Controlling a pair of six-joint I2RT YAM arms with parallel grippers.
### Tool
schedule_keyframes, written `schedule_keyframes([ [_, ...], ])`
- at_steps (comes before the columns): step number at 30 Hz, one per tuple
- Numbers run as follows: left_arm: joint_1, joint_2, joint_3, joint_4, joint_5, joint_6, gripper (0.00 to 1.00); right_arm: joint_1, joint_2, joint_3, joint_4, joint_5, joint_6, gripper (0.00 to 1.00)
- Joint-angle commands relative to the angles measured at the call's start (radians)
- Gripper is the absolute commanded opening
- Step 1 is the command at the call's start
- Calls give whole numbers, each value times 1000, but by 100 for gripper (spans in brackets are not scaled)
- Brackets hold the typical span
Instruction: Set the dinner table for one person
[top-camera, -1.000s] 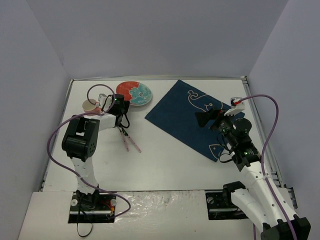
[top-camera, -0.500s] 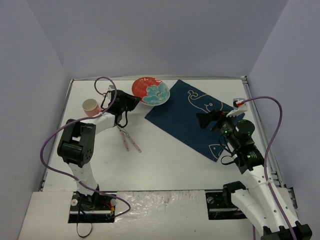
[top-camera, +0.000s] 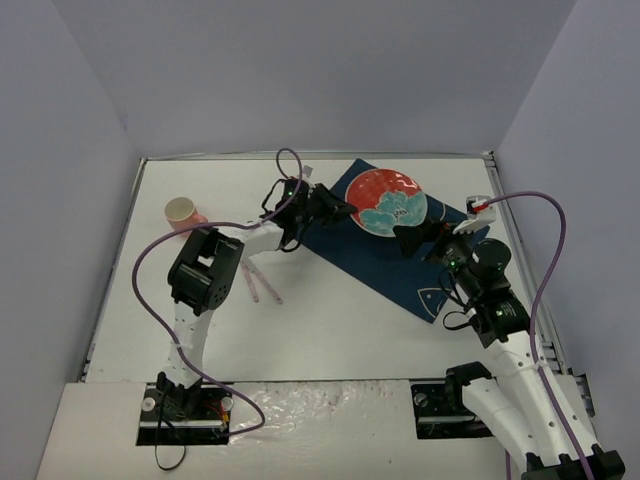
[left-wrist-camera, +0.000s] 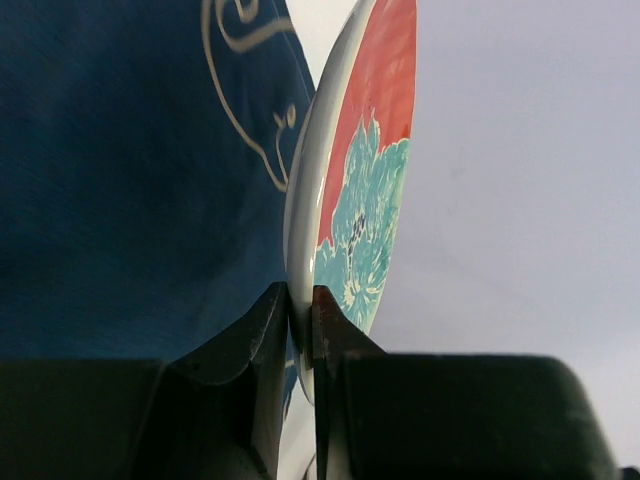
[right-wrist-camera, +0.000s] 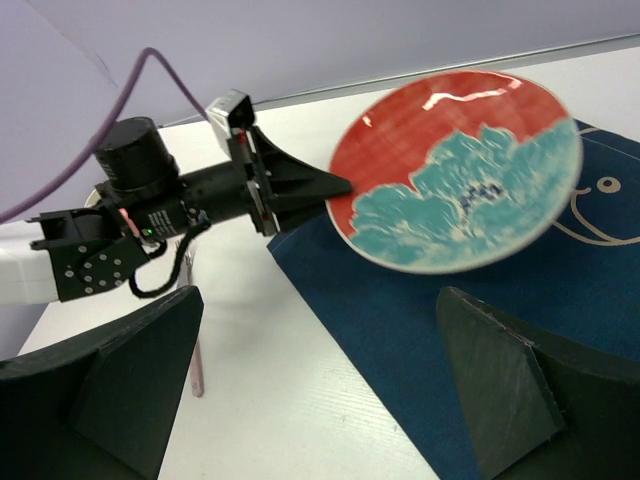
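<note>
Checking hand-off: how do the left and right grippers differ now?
The left gripper is shut on the red and teal plate's rim; the right gripper is open and empty. The left one holds the plate tilted; the right one faces it. Both are over the blue placemat.

Lab test cell: white table (top-camera: 340, 330) boxed in w/ plain lavender walls (top-camera: 300, 70).
</note>
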Motion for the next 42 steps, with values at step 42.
schedule_keyframes([
  [42, -20, 58, 53, 349, 151, -11, 0, 2, -15, 24, 15, 14, -37, 100],
])
